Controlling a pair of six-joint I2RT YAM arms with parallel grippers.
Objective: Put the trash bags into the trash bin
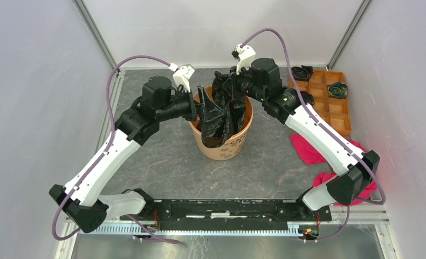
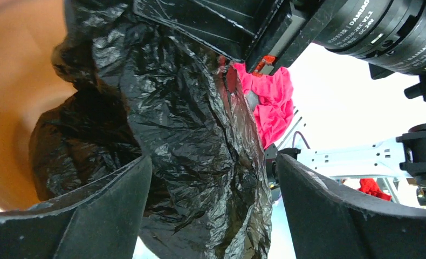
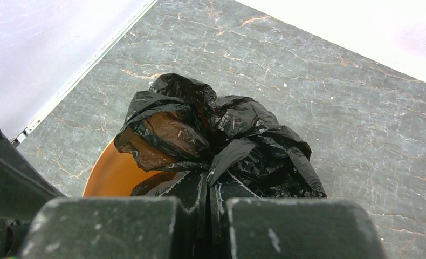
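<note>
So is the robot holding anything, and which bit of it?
Yes. The right gripper is shut on the black trash bag, pinching a bunched fold near its top, above the orange bin. The left gripper is open and grips nothing.

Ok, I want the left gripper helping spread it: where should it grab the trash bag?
Probably the trash bag's hanging fold near the trash bin rim, approached sideways from the left: the film hangs upright from the shut right gripper and lies between the fingers of the open left gripper.

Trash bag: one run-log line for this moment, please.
trash bag: partly in bucket, top above rim | right end effector: shut on trash bag | left end effector: open, trash bag between fingers
</note>
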